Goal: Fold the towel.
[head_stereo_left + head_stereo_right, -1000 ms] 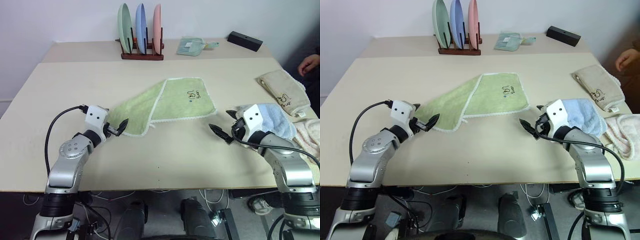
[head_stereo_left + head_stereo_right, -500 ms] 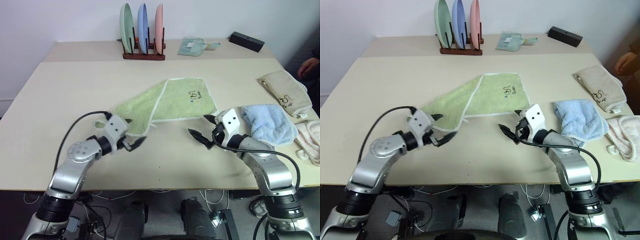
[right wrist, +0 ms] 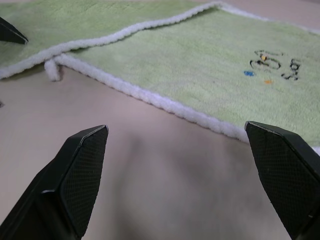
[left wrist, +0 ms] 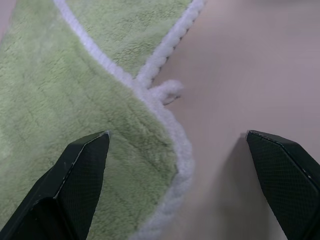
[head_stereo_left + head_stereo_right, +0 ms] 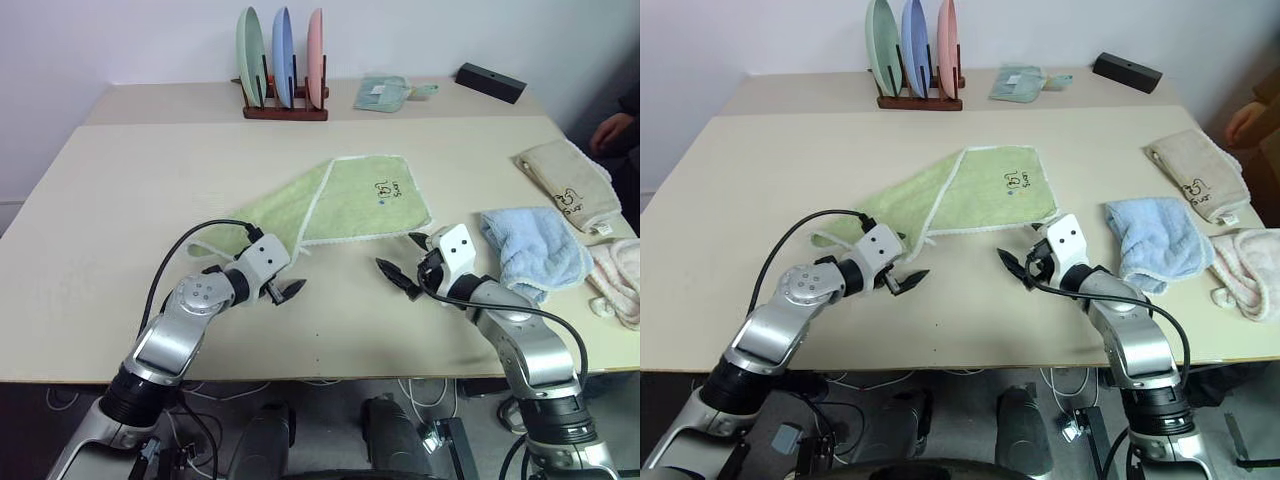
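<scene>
Right now the green towel lies flat on the beige table, a little toward the far edge from the table's middle. Its left part is folded over, with a white-stitched border running across it, and the small dark embroidered mark faces up near the right far corner of the cloth. Both arms are in over the near edge. The left gripper hovers just beside the towel's near left corner, fingers spread wide and holding nothing; the wrist view has that corner and its little white loop sitting between the two tips. The right gripper sits just off the towel's near right edge, fingers released too, nothing between them but bare table and the border beyond. Over by the right edge lie a light blue towel, a beige towel and a pink cloth. Along the far edge stands a plate rack with three plates upright.
</scene>
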You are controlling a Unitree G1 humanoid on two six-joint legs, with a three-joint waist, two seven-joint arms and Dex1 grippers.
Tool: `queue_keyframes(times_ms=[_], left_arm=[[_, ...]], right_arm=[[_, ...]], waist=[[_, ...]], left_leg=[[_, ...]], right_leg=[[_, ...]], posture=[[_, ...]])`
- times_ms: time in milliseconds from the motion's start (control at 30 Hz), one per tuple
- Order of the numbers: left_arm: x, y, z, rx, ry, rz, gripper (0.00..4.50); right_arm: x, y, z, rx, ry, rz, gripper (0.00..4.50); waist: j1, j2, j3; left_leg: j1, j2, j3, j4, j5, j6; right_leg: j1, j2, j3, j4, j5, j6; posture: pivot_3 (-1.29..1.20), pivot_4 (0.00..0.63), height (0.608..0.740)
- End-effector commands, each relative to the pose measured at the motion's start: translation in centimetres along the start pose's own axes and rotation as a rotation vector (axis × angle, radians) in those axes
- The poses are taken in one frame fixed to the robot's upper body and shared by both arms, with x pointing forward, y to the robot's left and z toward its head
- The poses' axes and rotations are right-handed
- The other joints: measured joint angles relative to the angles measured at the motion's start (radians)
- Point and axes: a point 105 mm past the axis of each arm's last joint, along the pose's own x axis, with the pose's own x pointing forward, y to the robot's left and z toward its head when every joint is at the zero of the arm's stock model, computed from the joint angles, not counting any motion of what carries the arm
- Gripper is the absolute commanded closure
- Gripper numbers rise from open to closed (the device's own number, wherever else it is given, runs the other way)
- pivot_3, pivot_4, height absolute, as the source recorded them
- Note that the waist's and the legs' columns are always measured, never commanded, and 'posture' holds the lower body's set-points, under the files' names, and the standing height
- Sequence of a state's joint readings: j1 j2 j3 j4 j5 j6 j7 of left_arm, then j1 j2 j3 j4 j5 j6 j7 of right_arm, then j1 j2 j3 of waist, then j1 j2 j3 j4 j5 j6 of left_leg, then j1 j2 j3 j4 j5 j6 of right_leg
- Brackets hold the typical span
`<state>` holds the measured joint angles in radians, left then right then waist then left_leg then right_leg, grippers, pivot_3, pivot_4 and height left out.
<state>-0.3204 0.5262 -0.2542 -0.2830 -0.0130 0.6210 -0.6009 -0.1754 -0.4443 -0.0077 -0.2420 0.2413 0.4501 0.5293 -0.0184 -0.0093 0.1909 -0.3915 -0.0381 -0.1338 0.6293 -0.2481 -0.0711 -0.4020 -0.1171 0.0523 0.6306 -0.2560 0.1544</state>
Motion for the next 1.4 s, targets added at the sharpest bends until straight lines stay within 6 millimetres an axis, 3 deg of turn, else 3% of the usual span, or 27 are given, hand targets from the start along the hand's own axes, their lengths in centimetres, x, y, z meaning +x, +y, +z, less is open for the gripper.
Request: queue_keyframes(times_ms=[33, 100, 333, 367, 567, 700, 833, 933, 1067, 1267, 1400], left_arm=[[-0.3, 0.9, -1.1, -0.042, 0.057, 0.043, 0.27], [-0.3, 1.0, -1.4, -0.052, 0.073, 0.044, 0.79], [-0.4, 1.8, -1.8, -0.084, 0.087, 0.097, 4.22], [-0.4, 2.0, -1.9, -0.085, 0.088, 0.107, 4.42], [-1.7, 4.0, -0.4, -0.053, -0.022, 0.205, 4.42], [-5.3, 7.5, -0.5, -0.073, -0.094, 0.403, 4.42], [-10.3, 12.2, -5.0, -0.036, 0.023, 0.692, 4.42], [-12.3, 13.7, -6.8, -0.039, 0.062, 0.779, 4.42], [-12.3, 13.4, -7.8, -0.013, 0.088, 0.755, 4.42], [-11.0, 12.4, -7.7, -0.031, 0.069, 0.729, 4.42], [-10.1, 12.1, -7.2, -0.037, 0.046, 0.712, 4.42]], right_arm=[[-0.2, 0.1, 1.5, -0.037, -0.058, -0.004, 0.0], [-0.2, 0.1, 1.5, -0.042, -0.056, -0.007, 0.0], [-0.5, 0.1, 1.6, -0.048, -0.053, -0.013, 0.0], [-0.5, 0.1, 1.6, -0.048, -0.053, -0.013, 0.0], [-0.5, -0.1, 1.7, -0.059, -0.053, -0.015, 0.0], [-0.5, -0.5, 2.0, -0.074, -0.057, -0.023, 0.0], [-0.2, -1.6, 2.4, -0.096, -0.066, -0.056, 0.0], [0.3, -2.3, 2.8, -0.123, -0.077, -0.077, 0.0], [1.2, -3.4, 3.8, -0.19, -0.1, -0.104, 0.0], [3.1, -5.0, 5.1, -0.475, -0.079, -0.133, 0.0], [4.2, -5.0, 4.5, -0.702, -0.026, -0.065, 0.0]], waist=[[-0.002, 0.0, 0.0], [-0.003, 0.0, 0.0], [-0.003, 0.0, 0.0], [-0.003, 0.0, 0.0], [-0.003, 0.0, 0.0], [-0.003, 0.0, 0.0], [-0.003, 0.0, 0.0], [-0.001, 0.0, 0.0], [0.005, -0.001, 0.0], [0.0, -0.001, 0.0], [-0.003, -0.001, 0.0]], left_leg=[[0.0, 0.0, 0.0, 0.0, 0.0, 0.0], [0.001, 0.0, 0.0, 0.0, 0.0, 0.0], [0.001, 0.0, 0.0, 0.0, 0.0, 0.0], [0.001, 0.0, 0.0, 0.0, 0.0, 0.0], [0.001, 0.0, 0.0, 0.0, 0.0, 0.0], [0.0, 0.0, 0.0, -0.001, 0.0, 0.0], [0.0, 0.0, 0.0, 0.0, 0.0, 0.0], [0.0, 0.0, 0.0, -0.001, 0.0, 0.0], [0.0, 0.0, 0.0, 0.0, 0.0, 0.0], [0.0, 0.0, 0.0, 0.0, 0.0, 0.0], [0.0, 0.0, 0.0, -0.001, 0.0, 0.0]], right_leg=[[0.0, 0.0, 0.0, 0.0, 0.0, 0.0], [0.0, 0.0, 0.0, 0.0, 0.0, 0.0], [0.0, 0.0, 0.0, 0.001, 0.0, 0.0], [0.0, 0.0, 0.0, 0.001, 0.0, 0.0], [0.0, 0.0, 0.0, 0.0, 0.0, 0.0], [-0.001, 0.0, 0.0, 0.0, 0.0, 0.0], [-0.001, 0.0, 0.0, 0.0, 0.0, 0.0], [-0.001, 0.0, 0.0, 0.0, 0.0, 0.0], [0.0, 0.0, 0.0, 0.0, 0.0, 0.0], [-0.001, 0.0, 0.0, 0.0, 0.0, 0.0], [-0.002, 0.0, 0.0, 0.0, 0.0, 0.0]], posture=[[0.0, 0.15, 0.74], [0.0, 0.15, 0.74], [0.0, 0.15, 0.74], [0.0, 0.15, 0.74], [0.0, 0.15, 0.74], [0.0, 0.15, 0.74], [0.0, 0.15, 0.74], [0.0, 0.15, 0.74], [0.0, 0.15, 0.74], [0.0, 0.15, 0.74], [0.0, 0.15, 0.74]])
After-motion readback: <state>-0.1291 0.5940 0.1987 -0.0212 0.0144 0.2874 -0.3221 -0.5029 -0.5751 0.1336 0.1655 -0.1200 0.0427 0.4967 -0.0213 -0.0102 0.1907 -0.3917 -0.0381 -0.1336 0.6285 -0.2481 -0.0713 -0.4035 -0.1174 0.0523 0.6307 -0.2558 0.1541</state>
